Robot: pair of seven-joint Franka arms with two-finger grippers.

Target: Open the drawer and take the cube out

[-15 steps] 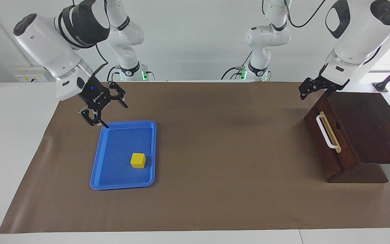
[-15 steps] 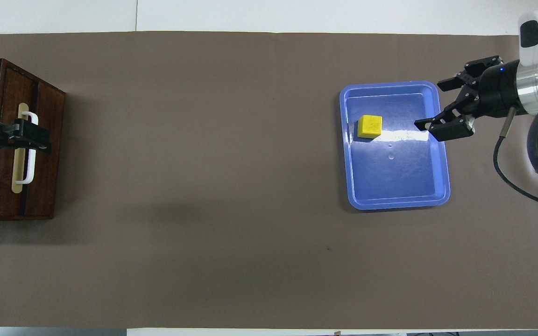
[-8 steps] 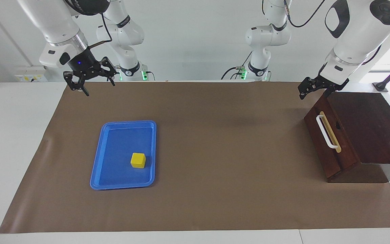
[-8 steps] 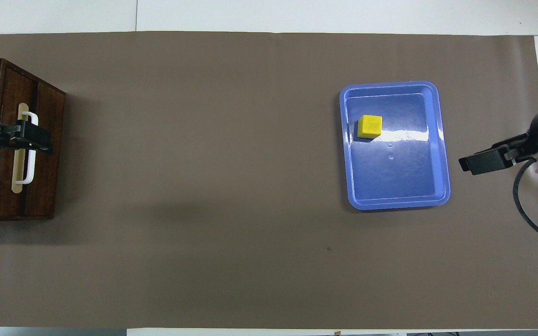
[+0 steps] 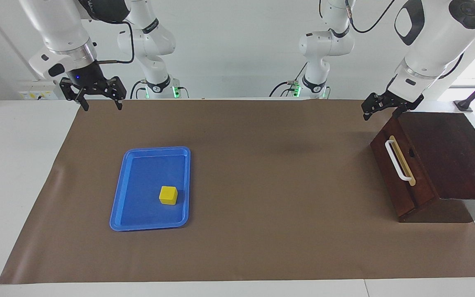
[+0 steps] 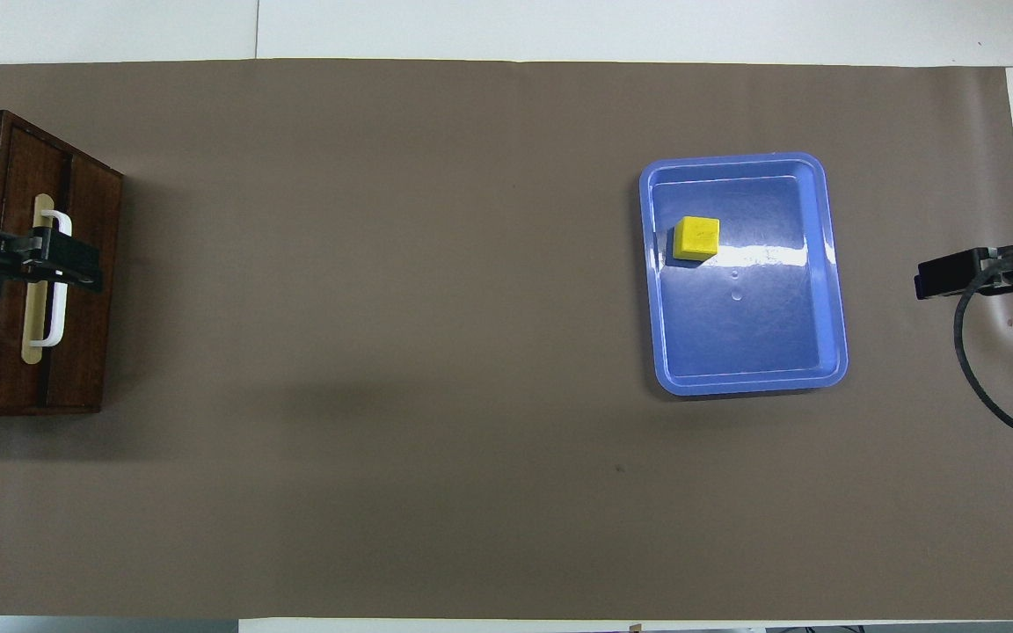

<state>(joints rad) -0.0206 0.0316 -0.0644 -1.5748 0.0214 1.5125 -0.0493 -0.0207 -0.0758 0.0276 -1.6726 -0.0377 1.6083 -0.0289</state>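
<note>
Since the earlier frame, the right gripper [image 5: 100,102] is raised off the blue tray [image 5: 116,202] and parked wide, holding nothing. The cube [image 5: 168,195] is found in that tray; the drawer [image 5: 400,173] is shut. The left gripper [image 5: 379,108], spread and holding nothing, is kept above the box. A stray descent could knock the handle [image 5: 397,160]. Only the facing view shows that clearance.

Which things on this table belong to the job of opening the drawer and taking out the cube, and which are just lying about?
Belong to the job:
- box with the drawer, shut
- cube, lying in the tray
- left gripper, open, over the middle of the box's handle side
- right gripper, open, raised over the mat's side

Just lying about:
- tray
- mat
</note>
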